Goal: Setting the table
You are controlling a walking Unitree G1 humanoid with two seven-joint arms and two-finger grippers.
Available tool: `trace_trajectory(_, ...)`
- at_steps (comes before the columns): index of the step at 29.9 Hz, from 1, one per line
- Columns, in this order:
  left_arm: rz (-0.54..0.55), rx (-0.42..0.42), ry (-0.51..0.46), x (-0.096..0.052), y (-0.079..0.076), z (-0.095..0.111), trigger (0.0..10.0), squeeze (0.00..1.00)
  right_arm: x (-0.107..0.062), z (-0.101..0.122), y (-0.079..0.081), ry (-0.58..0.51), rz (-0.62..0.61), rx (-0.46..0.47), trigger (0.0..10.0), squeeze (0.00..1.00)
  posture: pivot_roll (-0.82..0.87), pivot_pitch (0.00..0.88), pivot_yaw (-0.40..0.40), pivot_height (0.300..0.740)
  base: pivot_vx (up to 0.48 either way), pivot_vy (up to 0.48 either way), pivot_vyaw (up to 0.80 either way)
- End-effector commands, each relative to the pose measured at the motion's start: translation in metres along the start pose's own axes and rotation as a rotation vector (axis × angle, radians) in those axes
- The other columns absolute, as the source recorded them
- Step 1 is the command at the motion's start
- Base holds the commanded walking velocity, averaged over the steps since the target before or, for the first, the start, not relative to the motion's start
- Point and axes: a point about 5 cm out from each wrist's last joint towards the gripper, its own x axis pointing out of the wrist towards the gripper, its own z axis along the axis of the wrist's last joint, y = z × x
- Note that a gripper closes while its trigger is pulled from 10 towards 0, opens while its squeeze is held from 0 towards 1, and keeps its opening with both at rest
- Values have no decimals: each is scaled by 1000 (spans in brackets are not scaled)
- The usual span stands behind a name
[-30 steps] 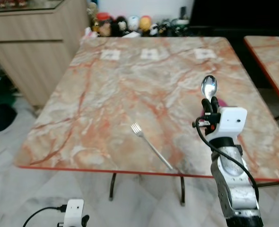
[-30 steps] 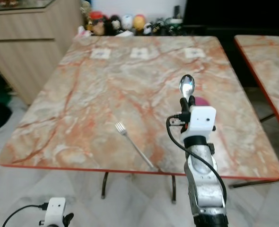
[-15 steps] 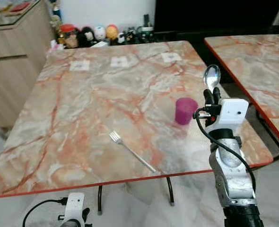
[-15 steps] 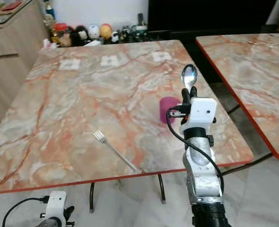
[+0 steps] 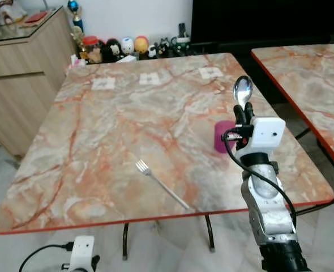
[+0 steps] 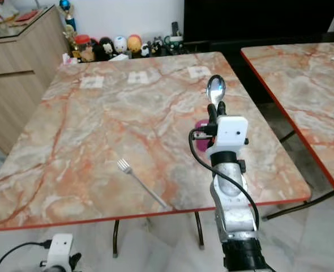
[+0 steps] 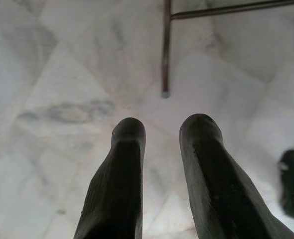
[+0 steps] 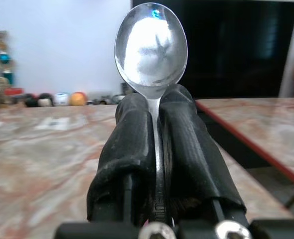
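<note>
We're in a home dining area: marble-top table (image 5: 155, 130), wooden cabinet (image 5: 20, 73) (figurines (image 5: 121, 48) lined along the wall), tiled floor (image 7: 62, 99).

Bright, even daylight, sharp focus

The right arm is reaching up and forward, its right gripper (image 5: 242, 113) pointing upward with fingers clamped together on a spoon (image 5: 243, 90). The left gripper (image 7: 162, 132) is hanging low, fingers slightly parted.

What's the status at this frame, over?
Right end effector shut on spoon, raised over table edge. Left end effector open, hanging by floor. Fork on table; pink cup close behind right end effector.
</note>
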Motion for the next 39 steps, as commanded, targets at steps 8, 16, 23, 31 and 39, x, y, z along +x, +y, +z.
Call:
trace_trajectory(8, 13, 45, 54, -5, 7, -19, 10000, 0, -3, -2, 2, 4, -4, 8, 10000, 0, -118, 0, 57, 740, 0, -458, 0)
trace_trajectory(16, 7, 59, 77, -9, 9, -29, 10000, 0, -9, -2, 6, -3, 6, 16, 10000, 0, -117, 20, 64, 740, 0, -448, -113)
trace_trajectory(23, 5, 74, 85, -10, 11, -32, 10000, 0, -11, -1, 9, -7, 15, 15, 10000, 0, -120, 29, 73, 740, 0, -437, 0)
trace_trajectory(31, -7, 88, 82, -10, 10, -32, 10000, 0, -15, -2, 6, 3, 9, 9, 10000, 0, -133, 28, 77, 740, 0, -433, 0)
trace_trajectory(39, -20, 98, 75, -8, 1, -28, 10000, 0, -15, -3, 3, 9, 2, 5, 10000, 0, -135, 20, 74, 740, 0, -429, 0)
